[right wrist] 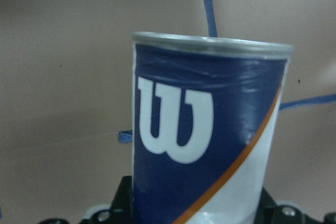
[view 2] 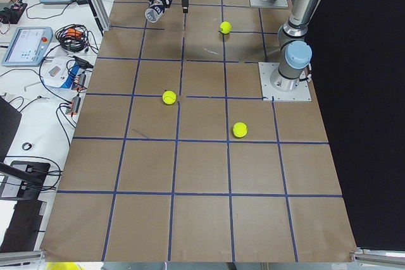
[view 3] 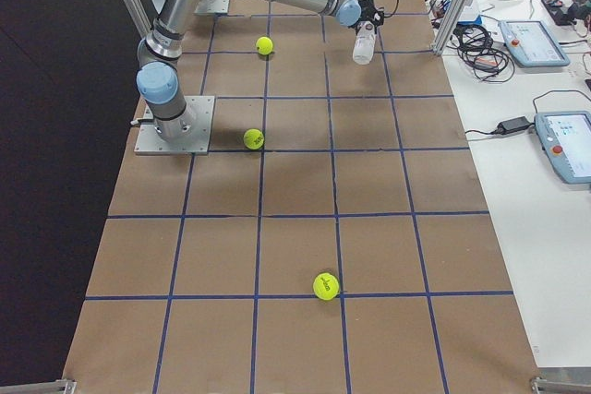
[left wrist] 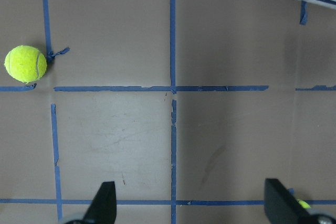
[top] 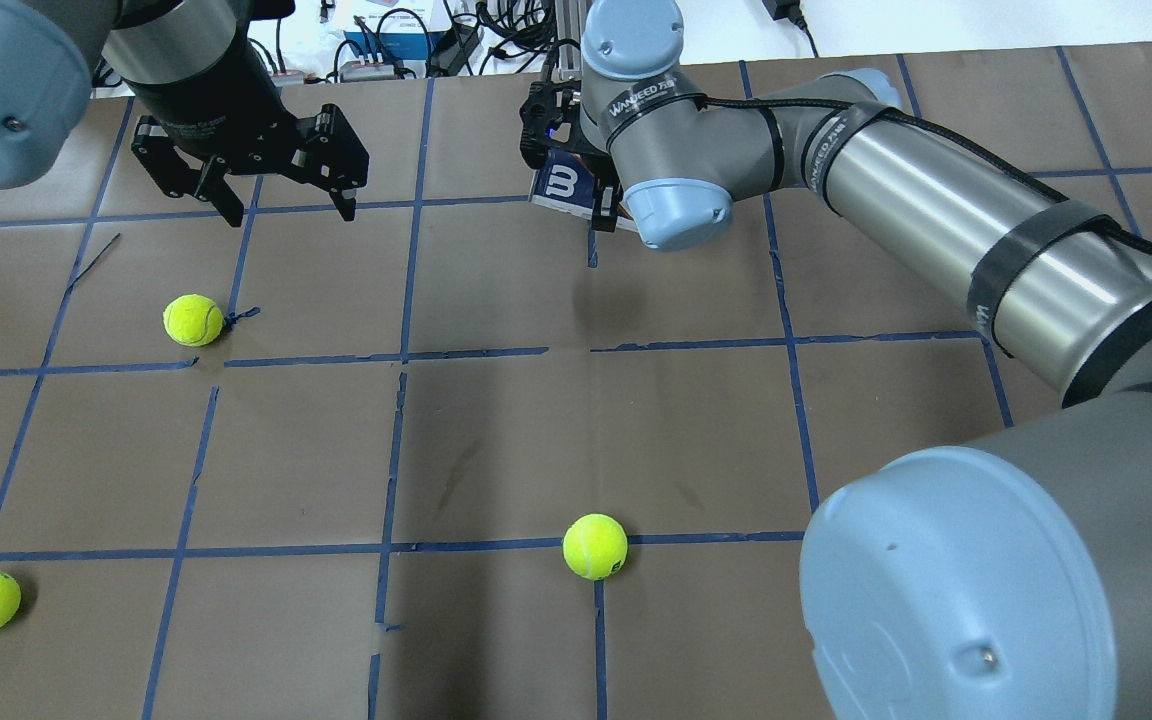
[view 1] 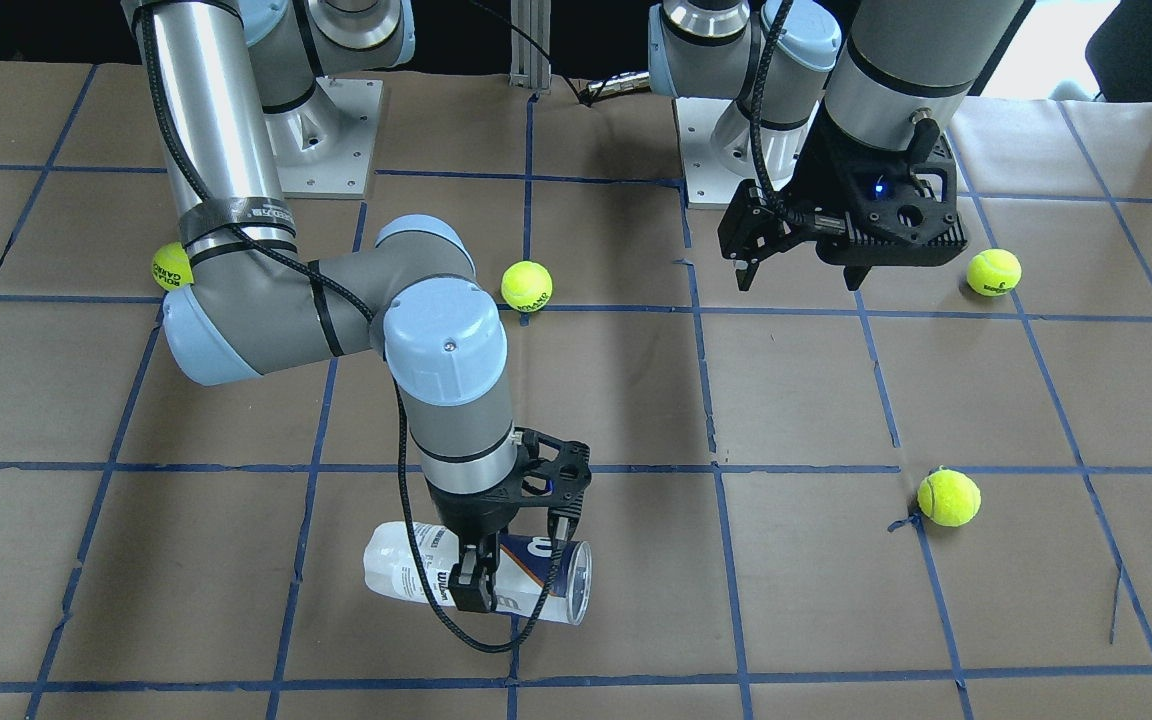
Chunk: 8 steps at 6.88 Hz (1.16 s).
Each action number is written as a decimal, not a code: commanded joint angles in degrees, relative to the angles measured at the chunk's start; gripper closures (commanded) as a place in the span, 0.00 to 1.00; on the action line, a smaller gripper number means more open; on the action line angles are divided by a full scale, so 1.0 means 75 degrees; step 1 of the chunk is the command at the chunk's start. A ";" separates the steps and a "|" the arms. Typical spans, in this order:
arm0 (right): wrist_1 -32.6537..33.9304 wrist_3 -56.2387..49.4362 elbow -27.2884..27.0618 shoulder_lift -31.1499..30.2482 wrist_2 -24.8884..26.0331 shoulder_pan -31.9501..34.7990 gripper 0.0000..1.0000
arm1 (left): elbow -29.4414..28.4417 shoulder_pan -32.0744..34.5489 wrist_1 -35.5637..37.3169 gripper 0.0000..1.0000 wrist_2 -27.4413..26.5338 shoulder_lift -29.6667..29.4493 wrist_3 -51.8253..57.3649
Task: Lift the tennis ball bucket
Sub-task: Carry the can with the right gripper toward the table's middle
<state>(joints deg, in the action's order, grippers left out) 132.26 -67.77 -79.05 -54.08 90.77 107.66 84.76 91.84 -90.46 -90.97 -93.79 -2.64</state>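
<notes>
Table [view 1: 806,400]: brown paper top, blue tape grid [view 1: 796,468].
You have four tennis balls [view 1: 526,286] lying on it, well apart.

The slim clear-plastic tennis ball bucket [right wrist: 210,129] with a white and dark navy label is held in the robot's right gripper above the brown paper-covered desk [view 1: 836,400]. It carries a big white "W" on the navy part. In the front-facing view the word "Wilson" stands on its white part. A black strap [top: 641,102] around the grey right arm [top: 916,190] shows white letters, something like "WANGEED". The yellow-green tennis balls [view 1: 526,286] have dark print, too small to read.
</notes>
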 commanded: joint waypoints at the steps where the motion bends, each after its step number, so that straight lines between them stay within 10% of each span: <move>1: 0.0281 -0.0840 0.0134 0.0377 0.0037 0.0385 0.26 | 0.0007 0.0000 0.0003 0.00 0.0000 0.0002 0.0011; 5: 0.0365 -0.1487 -0.0112 0.0508 0.0365 0.0399 0.22 | -0.0028 -0.0047 0.0003 0.00 0.0012 -0.0010 0.0012; 8: 0.0412 -0.1440 -0.0499 0.0391 0.0377 0.0364 0.00 | -0.0016 -0.0047 0.0003 0.00 0.0000 0.0002 0.0012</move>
<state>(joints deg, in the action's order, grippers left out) 135.14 -78.79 -82.28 -50.84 93.55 110.49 84.57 91.52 -90.44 -90.96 -93.79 -2.55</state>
